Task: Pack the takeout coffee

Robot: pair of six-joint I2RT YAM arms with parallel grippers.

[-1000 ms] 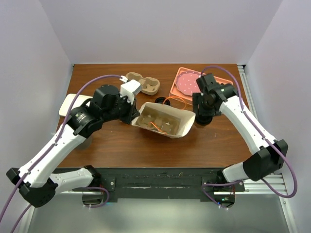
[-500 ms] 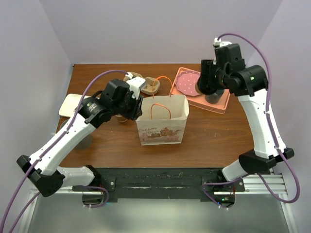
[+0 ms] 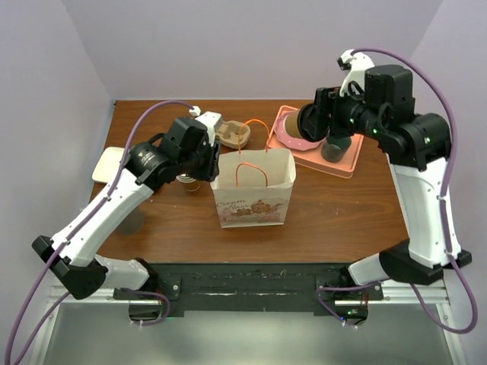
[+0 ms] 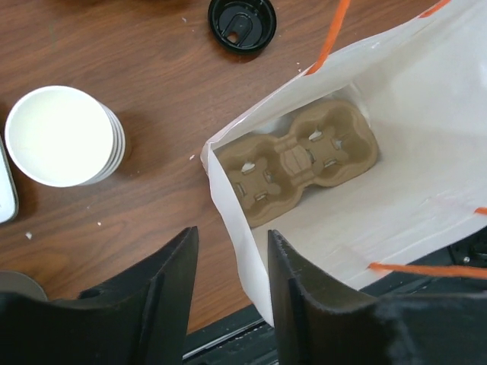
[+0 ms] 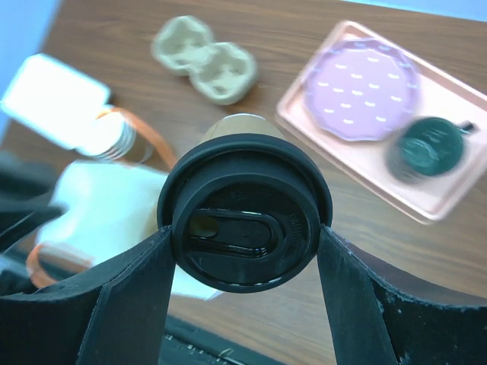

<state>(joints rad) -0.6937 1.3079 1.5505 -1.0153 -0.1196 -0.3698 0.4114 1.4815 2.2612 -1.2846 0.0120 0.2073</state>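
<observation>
Black-lidded coffee (image 5: 243, 220) in transfer, clamped in right gripper (image 5: 245, 251), right of bag (image 3: 255, 194) | left gripper (image 4: 230, 239) astride bag rim, closure cannot be told | next: to be lowered upright inside

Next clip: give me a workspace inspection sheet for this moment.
Surface: wooden table, scattered pale crumbs.
Job's things: coffee held aloft, lid on; paper bag upright and open, carrier flat at its bottom.
Clutter: stack of white cups, loose lid, spare carrier, pink tray with plate and mug.
Grippers: right gripper shut on coffee; left gripper open, jaws astride bag's wall.
Cables: purple cables looped over both arms, clear of the bag.
Surroundings: plain walls; nothing else seen.
</observation>
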